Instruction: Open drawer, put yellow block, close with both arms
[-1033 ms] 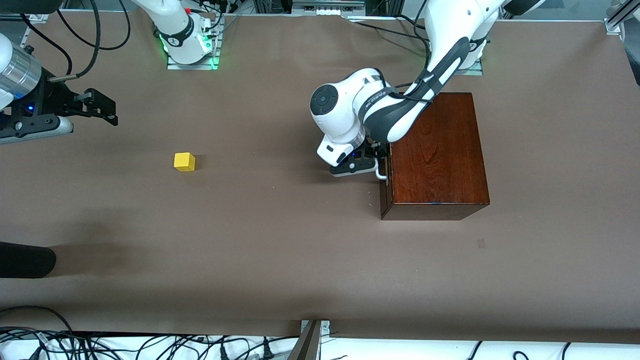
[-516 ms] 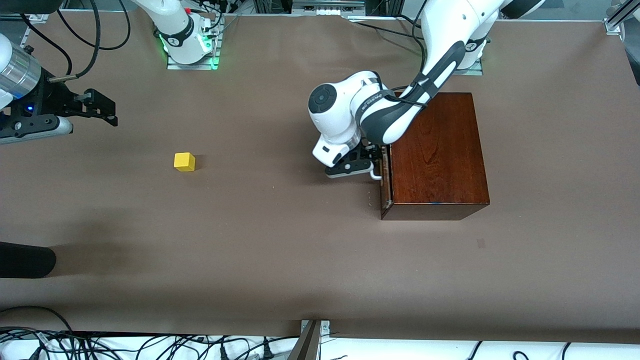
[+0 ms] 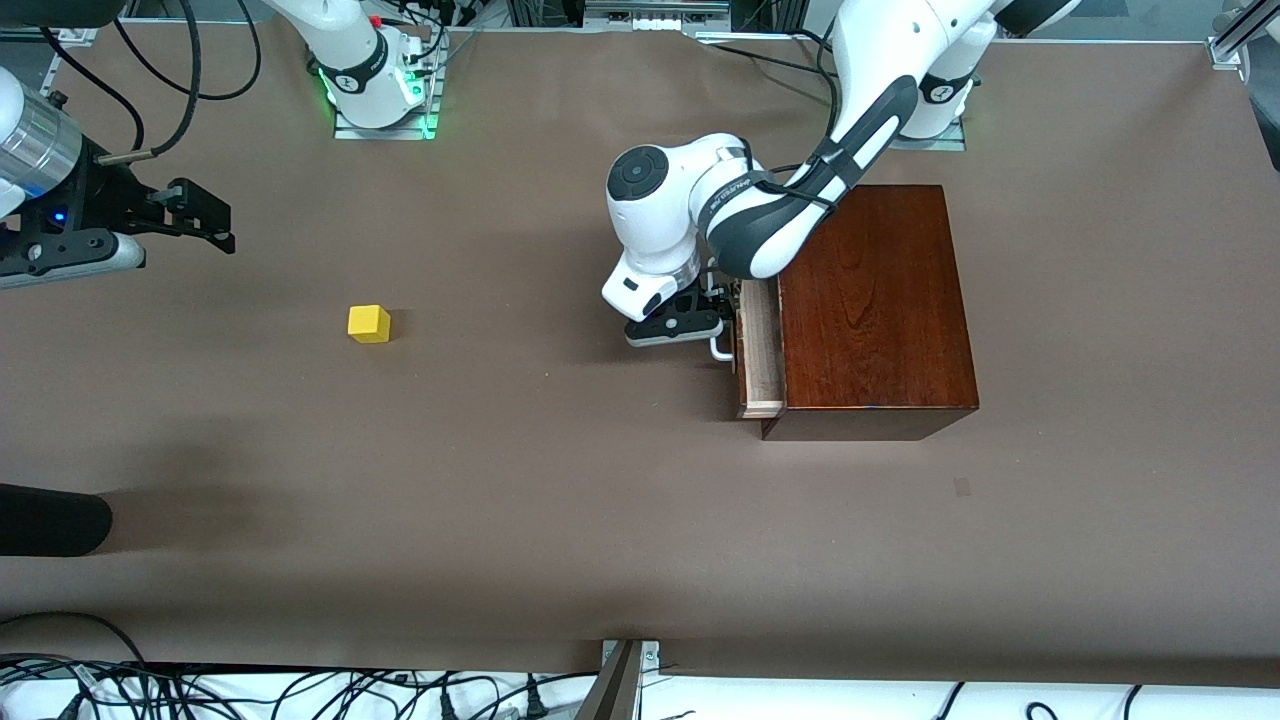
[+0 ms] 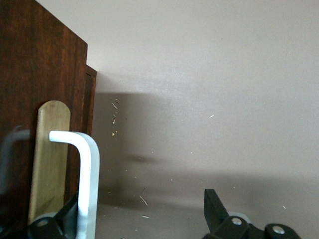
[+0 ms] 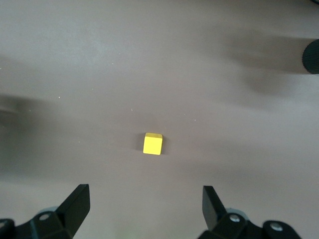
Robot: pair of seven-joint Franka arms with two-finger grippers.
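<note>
Brown tabletop fills the frame. At center right, the left gripper (image 3: pixel 712 322), fingers spread around the white handle (image 3: pixel 722 349), is sliding the drawer (image 3: pixel 760 350) partly out. Yellow block (image 3: pixel 368 323) is sitting untouched at center left; right gripper (image 3: pixel 205 218), open, is waiting at upper left.

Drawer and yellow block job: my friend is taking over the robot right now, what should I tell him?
Left gripper: at the drawer's white handle, fingers spread wide, one finger touching it, hooking rather than pinching.
Right gripper: open, waiting in the air at the right arm's end of the table.
Drawer: only partly out of the wooden box.
Yellow block: on the table, untouched, toward the right arm's end.
Done: opening begun.
Left: pull the drawer out fully, put the block in, close with both arms.
</note>
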